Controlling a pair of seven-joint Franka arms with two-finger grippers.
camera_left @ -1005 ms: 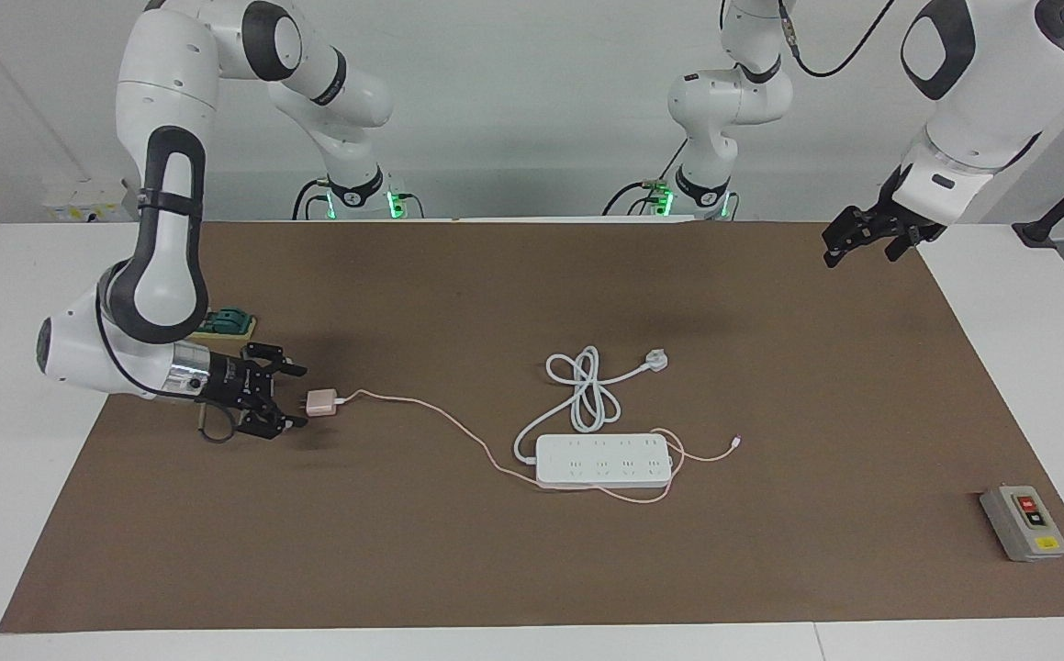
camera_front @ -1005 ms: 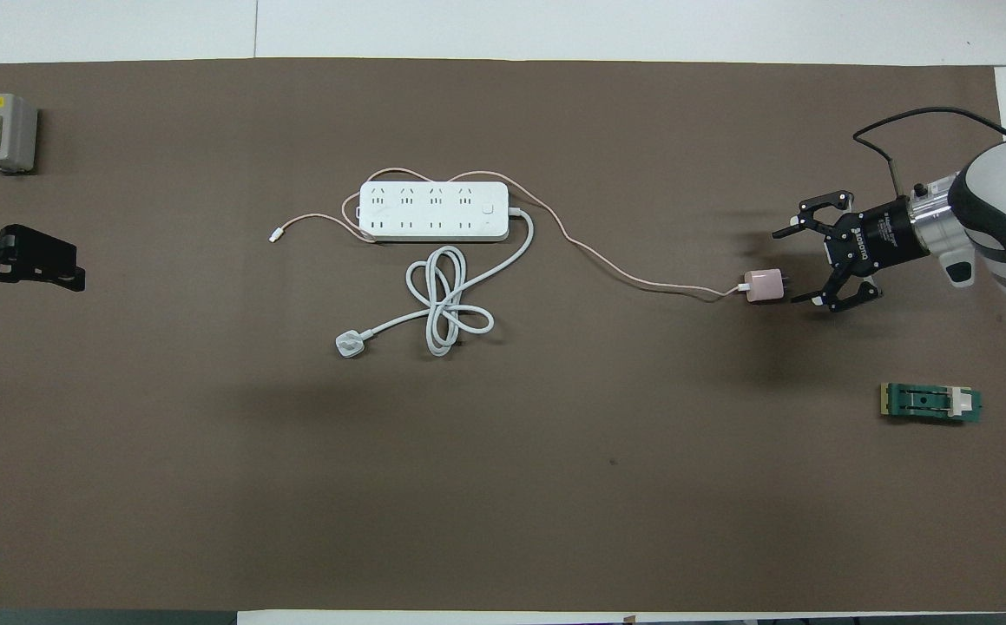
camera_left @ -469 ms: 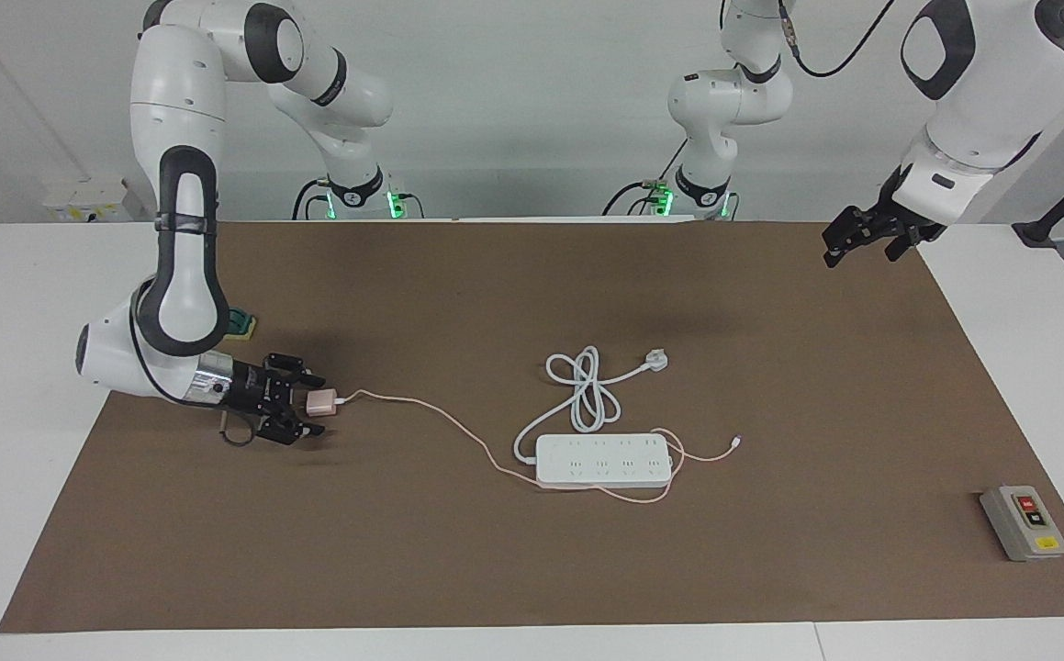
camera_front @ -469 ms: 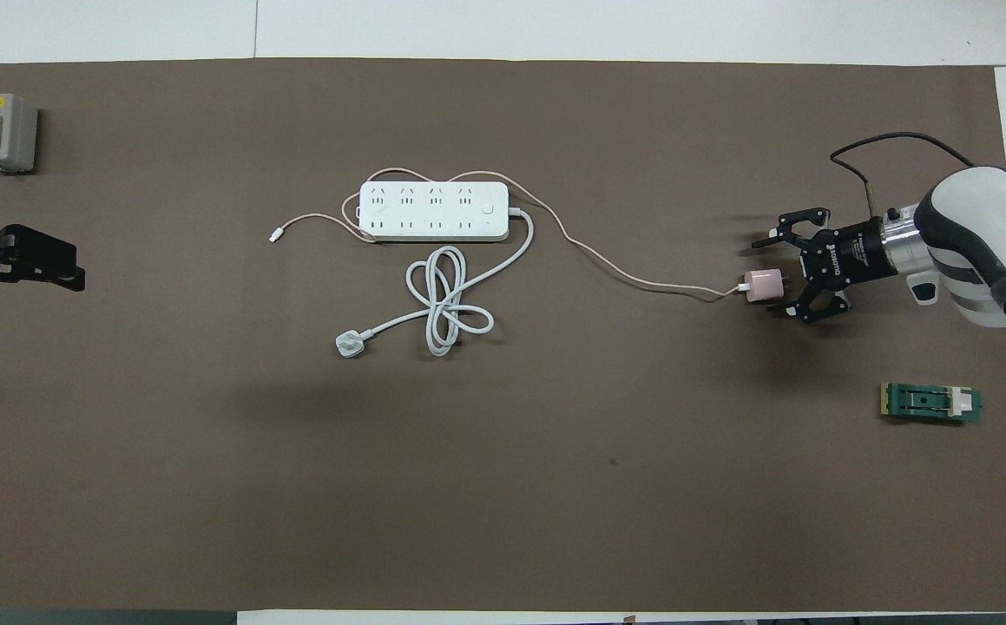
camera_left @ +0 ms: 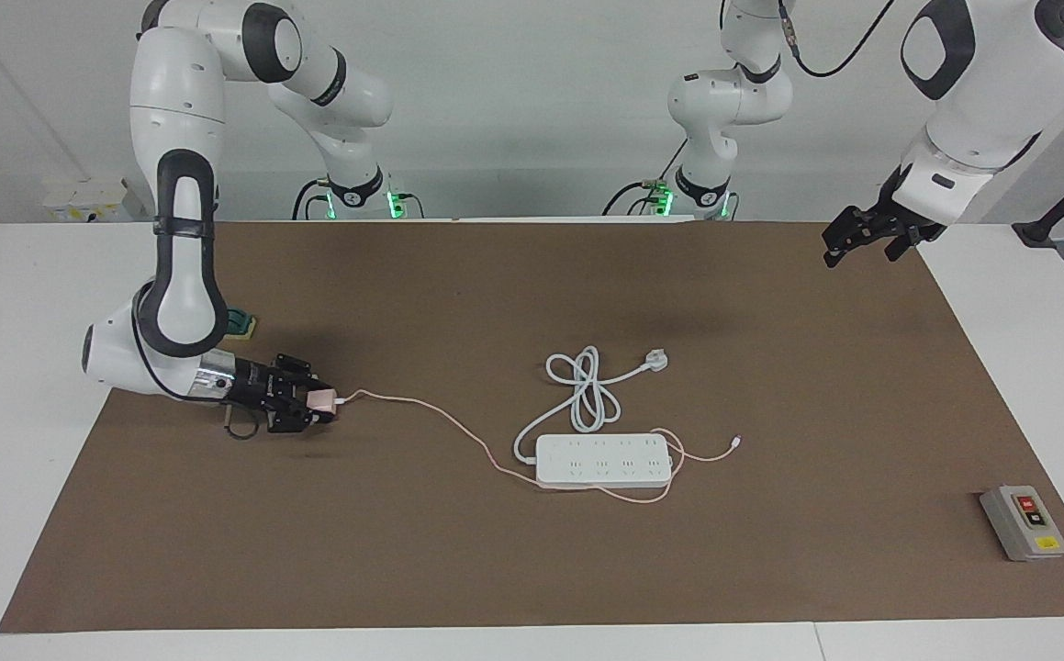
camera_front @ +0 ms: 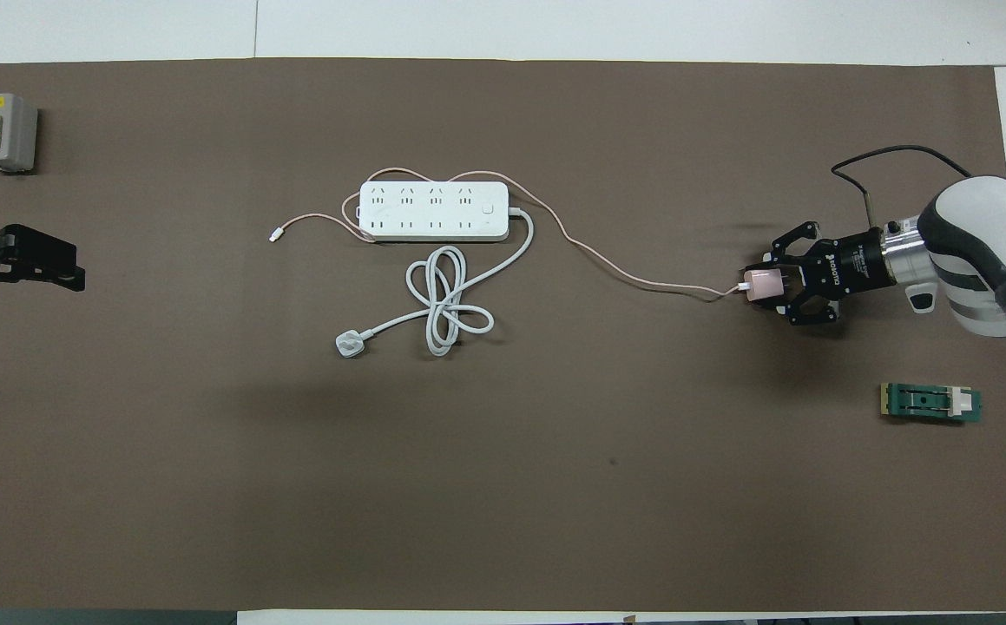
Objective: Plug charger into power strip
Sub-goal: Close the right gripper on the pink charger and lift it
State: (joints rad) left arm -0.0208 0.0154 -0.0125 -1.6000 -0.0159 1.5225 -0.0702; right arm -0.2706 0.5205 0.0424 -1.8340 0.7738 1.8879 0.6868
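One step of the job looks made in the facing view: the right gripper (camera_left: 311, 408), low at the mat toward the right arm's end of the table, has its fingers drawn in on the small pale pink cube-shaped charger (camera_left: 319, 400), which sits between them at the claw's tip. The charger's long thin pink cable (camera_left: 440, 415) runs off toward four o'clock, reaching the long flat white power strip (camera_left: 603, 461) well apart at mid-table. No socket there is filled, so lifting, carrying, aligning the prongs and pressing in all appear left to do. The left gripper (camera_left: 867, 235) waits, hanging over the mat's short edge at the left arm's end, its fingers spread and holding nothing.

Seen from overhead, the right gripper (camera_front: 772, 286) comes in from three o'clock and clamps the charger (camera_front: 761, 285) by its two sides; the charger's metal prongs point back into the claw, and the cable (camera_front: 607, 265) leaves toward nine o'clock. The power strip (camera_front: 433, 211) lies at about ten o'clock from the charger, with its thick white coiled cord (camera_front: 446, 299) nearer the robots. The left gripper (camera_front: 69, 271) shows at the view's nine o'clock edge, spread.
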